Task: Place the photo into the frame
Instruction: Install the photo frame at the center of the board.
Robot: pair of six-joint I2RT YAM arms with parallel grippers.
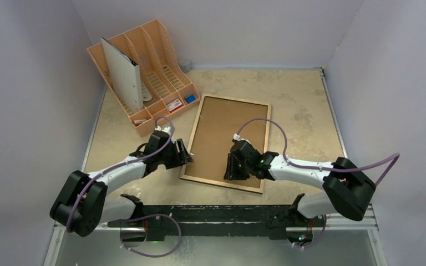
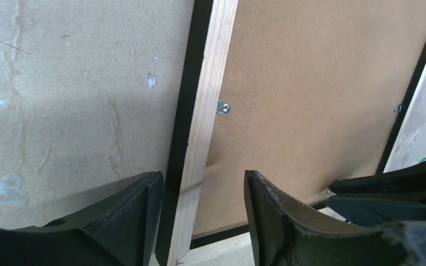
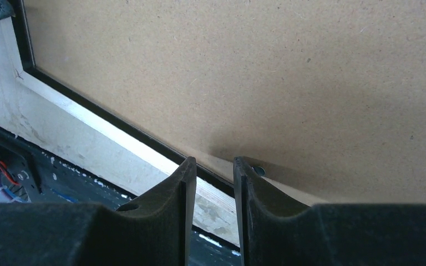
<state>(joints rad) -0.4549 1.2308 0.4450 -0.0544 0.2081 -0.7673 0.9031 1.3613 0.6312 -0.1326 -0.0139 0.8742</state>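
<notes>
Nearest me, both arms reach low over the counter (image 1: 299,105). The right tool (image 3: 214,163), its jaws a narrow slit apart and clasping nothing, tips down at the near rim of the frame (image 2: 202,127), while the left tool (image 2: 202,177) stands released astride its left rim. The frame lies flat, a brown backing board (image 1: 227,133) hiding what lies beneath. Farther back, a pale sheet (image 1: 123,75) stands in the orange rack (image 1: 161,33), its other face unseen.

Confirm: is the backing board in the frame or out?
In. The brown backing board lies inside the frame's wood rim, a small clip at its edge. Whether the clip is locked cannot be told.
</notes>
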